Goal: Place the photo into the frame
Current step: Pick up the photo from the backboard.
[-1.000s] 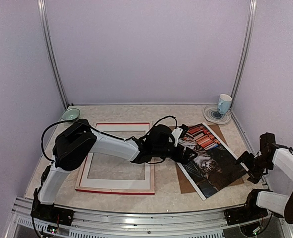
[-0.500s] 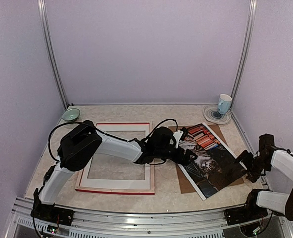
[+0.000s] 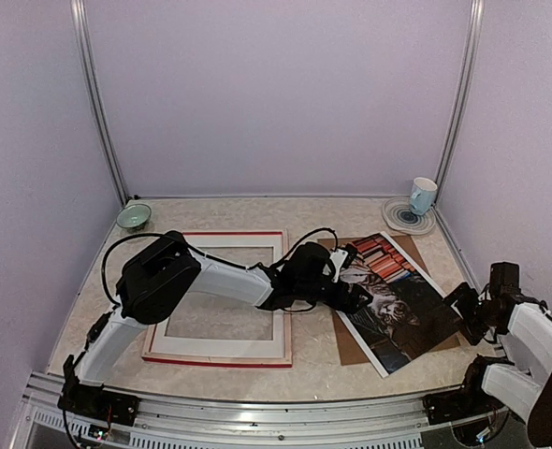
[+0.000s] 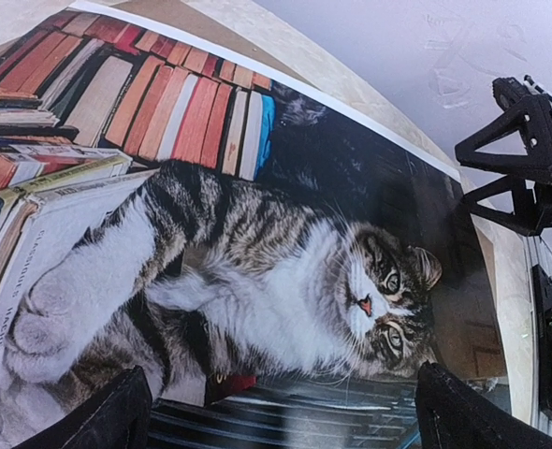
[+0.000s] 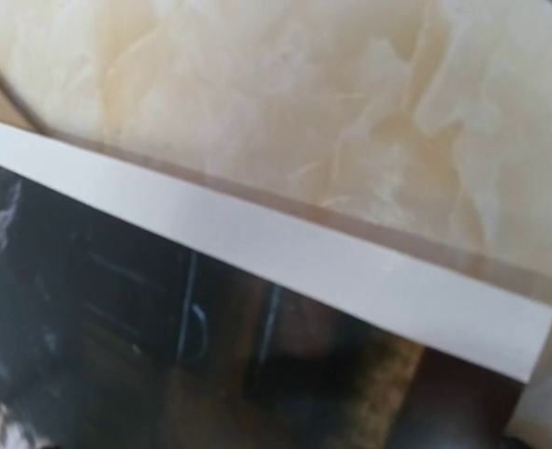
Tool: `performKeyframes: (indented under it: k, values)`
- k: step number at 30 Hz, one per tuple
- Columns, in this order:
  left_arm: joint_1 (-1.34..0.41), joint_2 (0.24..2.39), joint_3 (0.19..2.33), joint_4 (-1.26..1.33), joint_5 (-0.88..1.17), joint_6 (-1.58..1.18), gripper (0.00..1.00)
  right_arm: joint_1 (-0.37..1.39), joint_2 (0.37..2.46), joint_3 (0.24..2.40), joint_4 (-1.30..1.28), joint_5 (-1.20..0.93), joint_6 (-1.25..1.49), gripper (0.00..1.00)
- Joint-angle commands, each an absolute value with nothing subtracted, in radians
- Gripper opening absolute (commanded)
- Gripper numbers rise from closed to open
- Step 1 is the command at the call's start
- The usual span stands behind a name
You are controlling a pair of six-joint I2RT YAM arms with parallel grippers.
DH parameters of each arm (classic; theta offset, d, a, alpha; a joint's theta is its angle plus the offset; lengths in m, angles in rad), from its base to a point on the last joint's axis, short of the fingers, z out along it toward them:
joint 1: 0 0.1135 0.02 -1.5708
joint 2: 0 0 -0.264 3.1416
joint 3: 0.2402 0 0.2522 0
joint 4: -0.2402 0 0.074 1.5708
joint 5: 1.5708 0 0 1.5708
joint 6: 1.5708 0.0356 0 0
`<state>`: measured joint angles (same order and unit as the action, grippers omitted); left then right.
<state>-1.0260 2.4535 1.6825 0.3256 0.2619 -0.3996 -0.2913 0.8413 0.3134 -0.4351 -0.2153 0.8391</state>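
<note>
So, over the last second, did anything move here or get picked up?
The left arm moved slightly, lowering the open left gripper a little over the left edge of the photo. The right arm shifted slightly; the open right gripper kept to the photo's right corner. Nothing grasped or released. Photo, frame and brown backing board lay unmoved.

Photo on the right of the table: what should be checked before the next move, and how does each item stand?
1. Left gripper open over the photo: ok.
2. Right gripper open at the photo's right edge: ok.
3. Photo face up on the brown backing board: ok.
4. Photo gripped: not ok, neither gripper holds it.
5. Frame flat, white mat on it: ok.
6. Glass in frame: cannot tell.
</note>
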Motion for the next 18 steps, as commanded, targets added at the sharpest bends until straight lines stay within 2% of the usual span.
performKeyframes:
  k: [1, 18]
  values:
    - [-1.020, 2.492, 1.717, 0.290, 0.280, -0.394, 0.96, -0.303, 0.839, 0.281, -0.411, -0.248, 0.866, 0.99]
    - [-1.017, 2.514, 1.710, 0.276, 0.287, -0.405, 0.94, -0.303, 0.777, 0.214, -0.209, -0.359, 0.870, 0.99]
